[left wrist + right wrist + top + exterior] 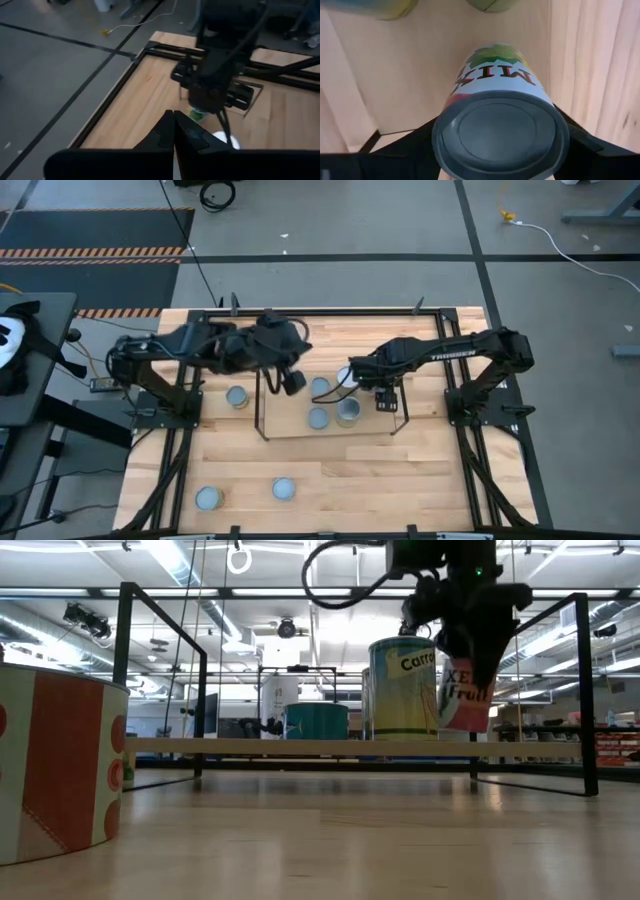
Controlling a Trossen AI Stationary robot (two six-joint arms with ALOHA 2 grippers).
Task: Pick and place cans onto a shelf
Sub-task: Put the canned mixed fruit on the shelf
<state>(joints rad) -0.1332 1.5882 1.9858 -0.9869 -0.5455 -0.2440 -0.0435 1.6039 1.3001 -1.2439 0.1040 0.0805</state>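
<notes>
**Mia:** What is the right gripper doing?

**Ben:** Its two fingers are squeezing a can from both sides. The can has fruit pictures and red letters on it. In the low view, that can is hanging tilted in the air, just above the wood of the shelf.

**Mia:** Why is it tilted?

**Ben:** I think the arm is reaching in from the side, so the can is leaning with it. It needs to be standing straight before it is let go, or it may tip over.

**Mia:** Are other cans on the shelf?

**Ben:** Yes. A yellow can is standing right beside the held one, and a green can is standing farther along. From above, several tops are showing on the shelf base.

**Mia:** Why is it going next to the yellow one?

**Ben:** I guess that spot is free, and the cans are lining up in a row.

**Mia:** And the left gripper?

**Ben:** Its fingers are pressed together, holding nothing. It is moving above the shelf's left end.

**Mia:** Are more cans waiting?

**Ben:** Yes. One can is sitting just left of the shelf, and two cans are sitting near the front edge of the table.
</notes>
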